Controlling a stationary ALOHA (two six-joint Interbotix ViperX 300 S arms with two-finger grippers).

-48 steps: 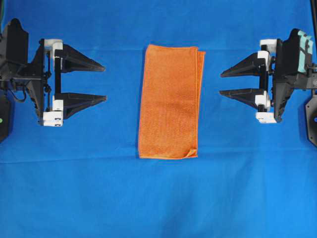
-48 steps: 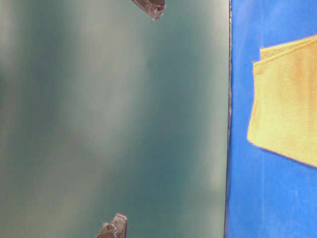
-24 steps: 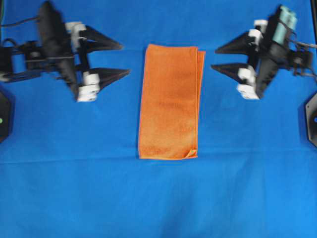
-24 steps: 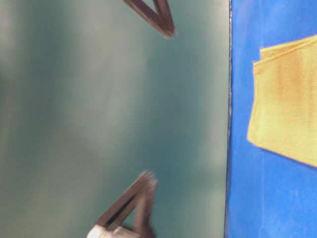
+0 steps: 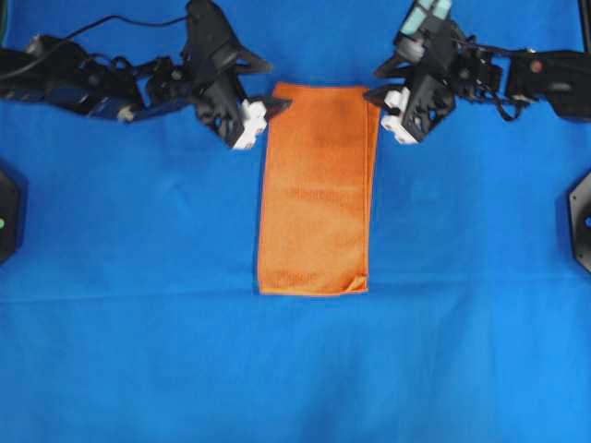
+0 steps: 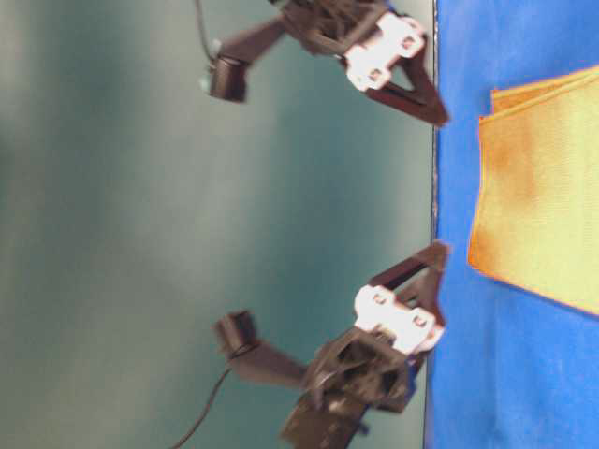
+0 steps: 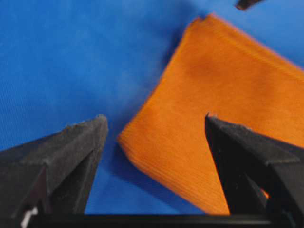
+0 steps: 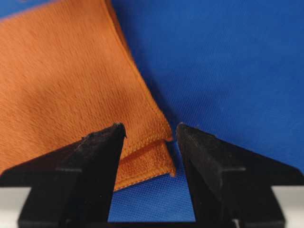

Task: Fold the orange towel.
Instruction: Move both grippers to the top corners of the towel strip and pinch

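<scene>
The orange towel (image 5: 316, 189) lies folded to a tall narrow rectangle on the blue cloth, its two layers offset along the right edge. My left gripper (image 5: 280, 85) is open at the towel's far left corner. In the left wrist view that corner of the towel (image 7: 228, 95) sits between the spread fingers of the gripper (image 7: 156, 118), untouched. My right gripper (image 5: 372, 83) is open at the far right corner. In the right wrist view the layered corner of the towel (image 8: 61, 80) lies between its fingers (image 8: 151, 127), clear of both pads. Nothing is held.
The large blue cloth (image 5: 138, 351) covers the whole table under the towel. In the table-level view the towel (image 6: 543, 187) shows at the right, and a grey-green wall (image 6: 140, 234) fills the space beyond the table edge. Black fixtures (image 5: 582, 231) sit at both side edges.
Both arms swung from the table's sides toward the towel's far corners, and now each gripper straddles one corner. The jaws stayed open and the towel has not moved.
</scene>
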